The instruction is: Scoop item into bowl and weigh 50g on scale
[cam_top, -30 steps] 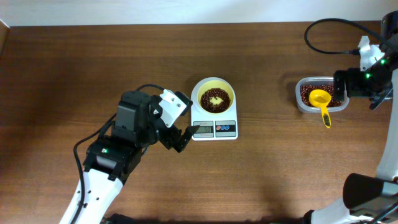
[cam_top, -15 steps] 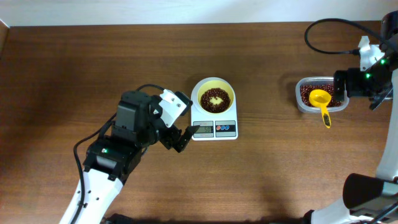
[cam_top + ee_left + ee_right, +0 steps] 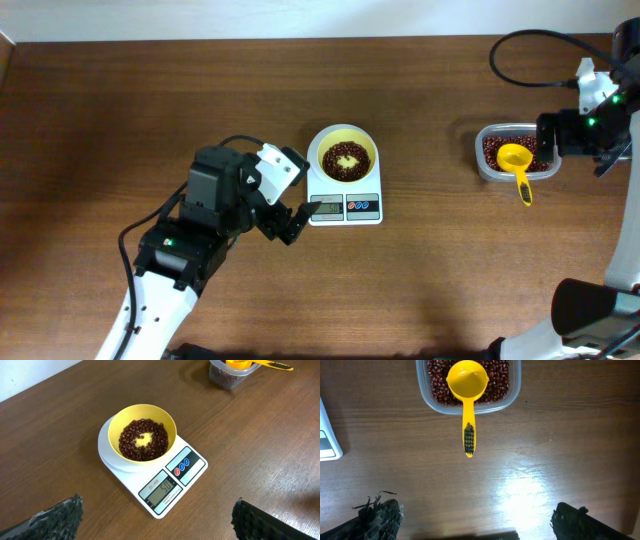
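The pale yellow bowl (image 3: 344, 158) stands on the white scale (image 3: 345, 205) and holds dark red-brown beans (image 3: 345, 161). In the left wrist view the bowl (image 3: 142, 439) with beans (image 3: 144, 444) sits on the scale (image 3: 165, 485), whose display reads 50. My left gripper (image 3: 293, 222) is open and empty just left of the scale; it also shows in the left wrist view (image 3: 157, 522). My right gripper (image 3: 475, 520) is open and empty. Its fingers are hard to make out in the overhead view.
A clear plastic container (image 3: 515, 153) of beans stands at the far right with the yellow scoop (image 3: 518, 165) resting on it, handle over the table. It also shows in the right wrist view (image 3: 515, 390). The table's far edge runs along the top.
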